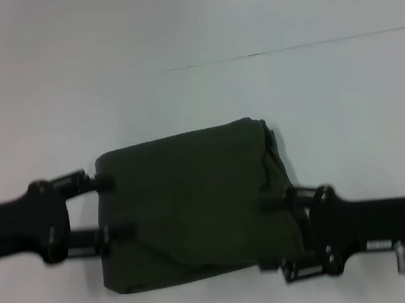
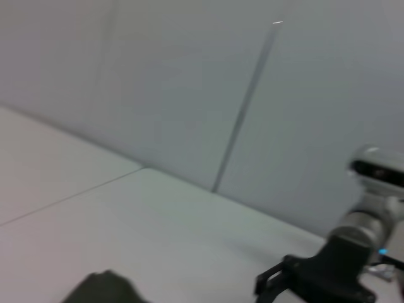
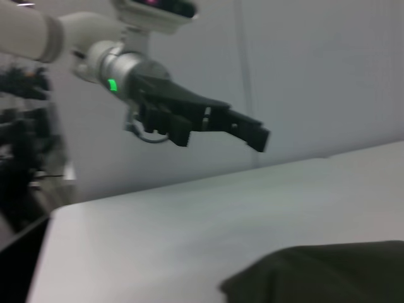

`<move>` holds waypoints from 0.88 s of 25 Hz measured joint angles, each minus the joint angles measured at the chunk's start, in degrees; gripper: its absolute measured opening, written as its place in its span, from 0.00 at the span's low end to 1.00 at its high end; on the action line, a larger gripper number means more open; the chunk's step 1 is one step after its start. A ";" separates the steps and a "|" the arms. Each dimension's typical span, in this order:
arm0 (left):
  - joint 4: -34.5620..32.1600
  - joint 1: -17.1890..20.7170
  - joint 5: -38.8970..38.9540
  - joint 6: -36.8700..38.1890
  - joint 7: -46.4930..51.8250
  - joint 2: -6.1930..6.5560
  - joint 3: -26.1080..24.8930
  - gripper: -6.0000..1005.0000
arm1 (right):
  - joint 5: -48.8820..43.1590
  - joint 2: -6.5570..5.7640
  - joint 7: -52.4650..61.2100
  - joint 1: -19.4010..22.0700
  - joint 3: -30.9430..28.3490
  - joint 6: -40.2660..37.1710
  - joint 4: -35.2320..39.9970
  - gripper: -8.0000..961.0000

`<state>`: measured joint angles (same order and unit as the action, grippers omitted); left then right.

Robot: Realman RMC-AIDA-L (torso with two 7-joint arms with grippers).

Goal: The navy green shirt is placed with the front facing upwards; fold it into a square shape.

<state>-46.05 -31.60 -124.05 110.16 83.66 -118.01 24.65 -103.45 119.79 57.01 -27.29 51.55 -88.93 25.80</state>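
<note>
The navy green shirt [image 1: 187, 203] lies folded into a rough rectangle in the middle of the white table, plain side up with no lettering showing. Its right edge is bunched in loose layers. My left gripper [image 1: 113, 207] is open at the shirt's left edge, one finger on each side of that edge's middle. The right wrist view shows this left gripper [image 3: 252, 132] held in the air above the table, with the shirt [image 3: 328, 274] below it. My right gripper [image 1: 270, 234] is open over the shirt's near right corner. The left wrist view catches the right gripper [image 2: 303, 284] and a bit of shirt [image 2: 101, 291].
The white table [image 1: 195, 99] stretches bare around the shirt, with a thin seam line [image 1: 286, 49] across its far part. A pale wall rises behind the table [image 2: 189, 95]. Dark equipment stands off the table's end [image 3: 22, 145].
</note>
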 joint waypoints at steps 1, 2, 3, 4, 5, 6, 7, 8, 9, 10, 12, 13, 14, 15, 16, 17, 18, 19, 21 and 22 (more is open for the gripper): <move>0.29 0.60 -0.02 1.25 -1.32 -0.06 -0.33 0.90 | 0.09 0.08 0.12 -0.10 1.12 -0.63 -0.11 0.96; 0.57 1.29 -0.15 2.19 -2.61 -0.17 -0.66 0.92 | 0.18 0.20 0.13 -0.25 1.79 -1.32 -0.36 0.96; 0.78 2.22 -0.47 2.79 -3.87 -0.45 -0.85 0.94 | 0.29 0.29 0.13 -0.44 2.38 -1.95 -0.63 0.96; 0.81 3.09 -0.66 2.88 -4.70 -0.75 -1.02 0.94 | 0.34 0.36 0.12 -0.71 3.00 -2.35 -0.91 0.96; 0.83 3.94 -0.85 3.01 -5.65 -1.12 -1.20 0.94 | 0.38 0.42 0.12 -1.01 3.69 -2.65 -1.17 0.96; 0.82 4.90 -1.09 3.04 -6.51 -1.50 -1.46 0.93 | 0.41 0.43 0.13 -1.27 4.49 -2.86 -1.48 0.96; 0.77 5.61 -1.23 3.06 -7.21 -1.79 -1.64 0.93 | 0.45 0.49 0.12 -1.50 4.90 -2.90 -1.74 0.96; 0.74 6.13 -1.34 3.08 -7.63 -1.94 -1.75 0.93 | 0.47 0.53 0.10 -1.68 5.19 -2.93 -2.08 0.96; 0.72 6.86 -1.59 3.08 -8.31 -2.20 -1.88 0.93 | 0.50 0.56 0.01 -1.82 5.25 -2.96 -2.45 0.96; 0.70 7.38 -1.82 2.99 -8.78 -2.42 -1.91 0.93 | 0.54 0.58 -0.07 -1.90 5.24 -2.99 -2.69 0.96; 0.66 7.89 -2.44 2.84 -9.42 -2.70 -1.91 0.93 | 0.62 0.59 -0.21 -1.97 5.08 -3.02 -2.91 0.96; 0.64 8.05 -2.98 2.83 -9.70 -2.80 -1.91 0.93 | 0.67 0.59 -0.23 -1.97 4.97 -3.02 -2.92 0.96; 0.62 8.07 -3.42 2.84 -9.85 -2.81 -1.91 0.93 | 0.68 0.60 -0.23 -1.98 4.91 -3.03 -2.93 0.96; 0.62 8.09 -3.92 2.90 -9.97 -2.84 -1.91 0.93 | 0.77 0.61 -0.23 -1.98 4.88 -3.03 -2.94 0.96; 0.62 8.10 -4.36 2.98 -10.04 -2.84 -1.91 0.93 | 0.92 0.61 -0.23 -1.98 4.85 -3.03 -2.94 0.96; 0.60 8.10 -4.54 2.99 -10.06 -2.86 -1.91 0.93 | 1.13 0.61 -0.23 -1.98 4.89 -3.04 -2.95 0.96; 0.58 8.11 -4.64 2.99 -10.09 -2.88 -1.95 0.93 | 1.32 0.62 -0.21 -1.98 5.00 -3.04 -2.95 0.96; 0.56 8.13 -4.66 2.94 -10.13 -2.91 -2.19 0.93 | 1.46 0.62 -0.19 -1.99 5.10 -3.05 -2.95 0.96; 0.52 8.18 -4.66 2.87 -10.15 -2.92 -3.10 0.93 | 1.53 0.62 -0.09 -1.98 5.21 -3.09 -2.94 0.96; 0.51 8.23 -4.67 2.86 -10.18 -2.93 -3.65 0.93 | 1.53 0.62 -0.08 -1.98 5.25 -3.11 -2.94 0.96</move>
<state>-45.54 -23.37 -128.71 113.02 73.48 -120.93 21.00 -101.92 120.41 56.93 -29.27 56.80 -92.04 22.86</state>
